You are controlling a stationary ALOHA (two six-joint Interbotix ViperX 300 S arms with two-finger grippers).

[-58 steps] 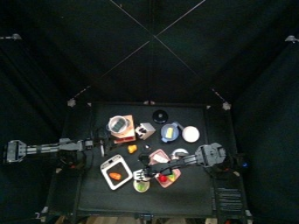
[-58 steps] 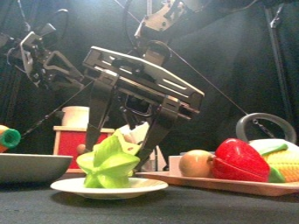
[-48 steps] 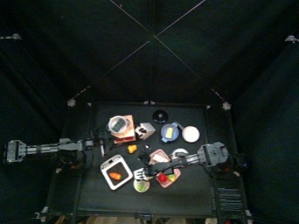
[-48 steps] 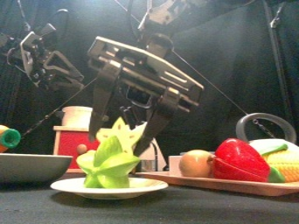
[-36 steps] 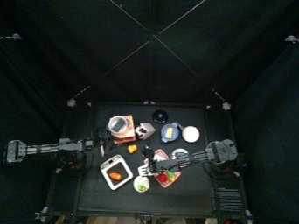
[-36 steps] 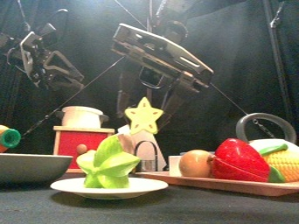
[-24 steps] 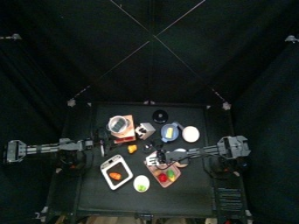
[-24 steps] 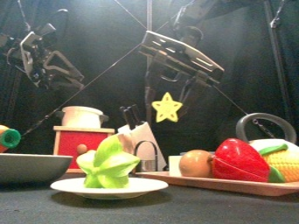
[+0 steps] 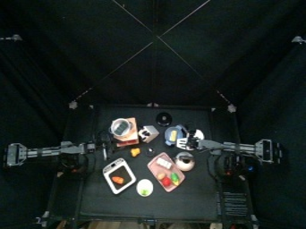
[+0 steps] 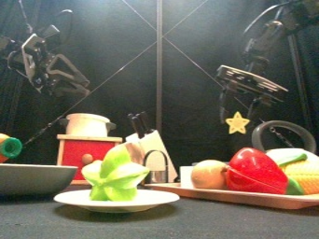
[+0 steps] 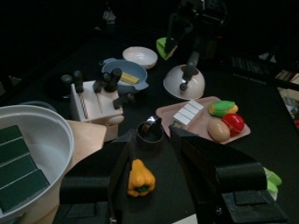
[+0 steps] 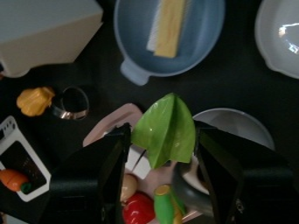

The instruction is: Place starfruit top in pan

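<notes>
Holding up everything is the black table [image 9: 89, 174], the biggest thing here. The left arm rests at the left side, and the left gripper [image 11: 152, 179] has its jaws wide apart with nothing in them. A little orange pepper [image 11: 140, 178] lies on the table under that gap.

The right gripper [image 10: 237, 105] hangs high over the right side of the table. Its jaws pinch the starfruit top [image 10: 237, 122], which is up in the air and touches nothing else. From the front it looks like a small yellow star. The silver kettle [image 12: 239, 127] sits just below it, half hidden behind one jaw.

A big white bowl [image 10: 25, 177] stands at the front left with something green in it. A flat tray [image 10: 237, 193] at the front right holds a red strawberry [image 10: 256, 171], a yellow corn [image 10: 296, 168] and a brown round thing [image 10: 210, 174]. Between bowl and tray, a white plate [image 10: 118, 200] holds the rest of the starfruit [image 10: 115, 175]. Behind them stand a red box [image 10: 81, 149] and a knife block [image 10: 147, 145]. Farther back, a blue plate [image 12: 170, 35] holds a yellow strip [image 12: 172, 24]. A second white bowl [image 12: 281, 35] sits beside it.
</notes>
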